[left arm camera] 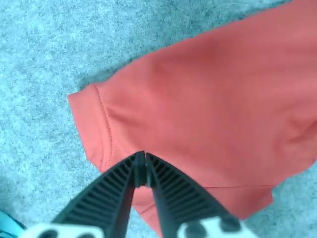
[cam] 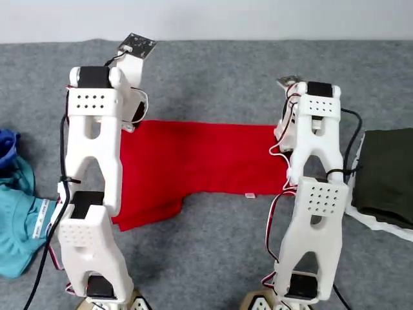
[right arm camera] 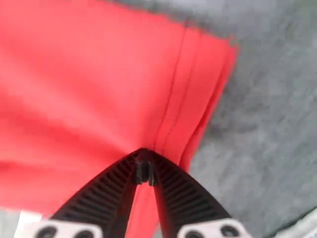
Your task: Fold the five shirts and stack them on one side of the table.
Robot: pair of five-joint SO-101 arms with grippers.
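Note:
A red shirt (cam: 200,158) lies spread across the middle of the grey table, one sleeve (cam: 145,213) sticking out toward the front left. My left gripper (left arm camera: 142,171) is shut, its tips held above the red shirt (left arm camera: 208,109) close to a hemmed sleeve (left arm camera: 91,124). My right gripper (right arm camera: 143,171) is shut too, its tips on the red shirt (right arm camera: 84,89) beside the layered hem edge (right arm camera: 203,99). In the high view the left arm (cam: 97,123) covers the shirt's left end and the right arm (cam: 316,129) its right end.
A teal shirt (cam: 19,219) lies crumpled at the left edge with a blue garment (cam: 6,145) behind it. A folded dark green shirt (cam: 387,174) rests on something white at the right edge. Bare grey table (cam: 219,252) lies in front of the red shirt.

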